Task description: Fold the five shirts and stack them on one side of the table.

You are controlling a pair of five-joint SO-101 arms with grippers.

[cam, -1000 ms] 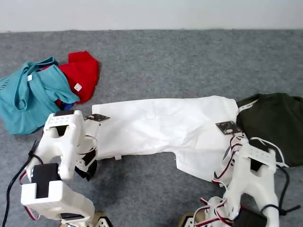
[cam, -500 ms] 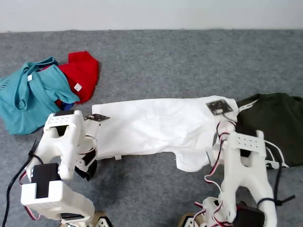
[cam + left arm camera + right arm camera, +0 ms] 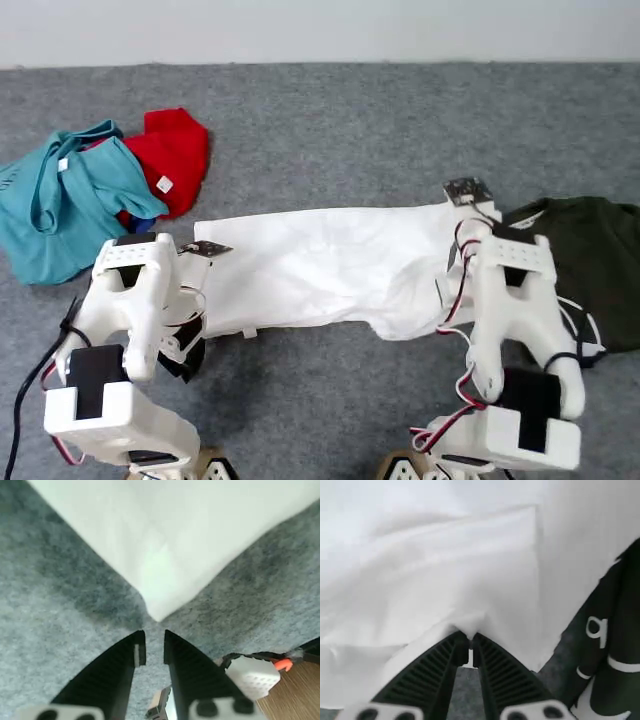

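Note:
A white shirt lies spread across the middle of the grey felt table. My right gripper is shut on a fold of the white shirt near its right end, beside the dark green shirt. The right arm stands over that end. My left gripper sits low over the felt, just off a corner of the white shirt. Its fingers are a narrow gap apart, with bare felt between them. The left arm stands at the shirt's near left corner.
A teal shirt and a red shirt lie crumpled together at the far left, with a bit of dark blue cloth under them. A dark green shirt lies at the right edge. The far middle is bare felt.
My right arm has moved toward the far side, drawing the shirt's near right flap up over the body. The left arm has not moved.

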